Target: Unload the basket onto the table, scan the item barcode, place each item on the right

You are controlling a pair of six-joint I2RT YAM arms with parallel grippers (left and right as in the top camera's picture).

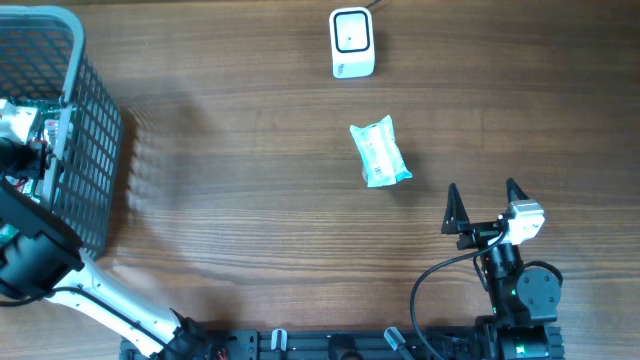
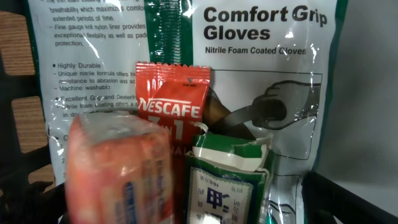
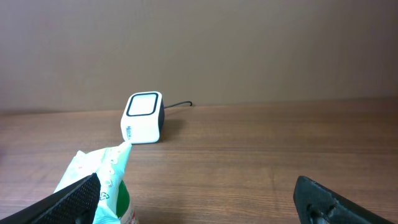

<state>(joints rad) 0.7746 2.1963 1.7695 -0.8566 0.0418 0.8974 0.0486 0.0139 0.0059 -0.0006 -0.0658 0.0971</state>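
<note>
- The desk (image 1: 250, 200) is bare through its middle, which gives room to carry an item to the reader.
- The basket (image 1: 92, 130) stands at the far left corner as the stock bin. It holds a glove pack (image 2: 261, 74), a Nescafe sachet (image 2: 171, 102), a green carton (image 2: 227, 180) and a blurred orange pack (image 2: 118, 168).
- The left gripper (image 1: 28, 140) hangs inside the basket with its fingers spread and nothing pinched, probably to choose an item.
- The right gripper (image 1: 485, 192) sits near the desk's near right corner, fingers spread wide and empty, aimed at the far edge.
- The scanner (image 1: 352, 42) sits at the far edge, window up, so a barcode must face down over it.
- The pale green packet (image 1: 380, 152) lies tilted on a round green item between the scanner and the right gripper, touching neither, and is likely the item to scan.
</note>
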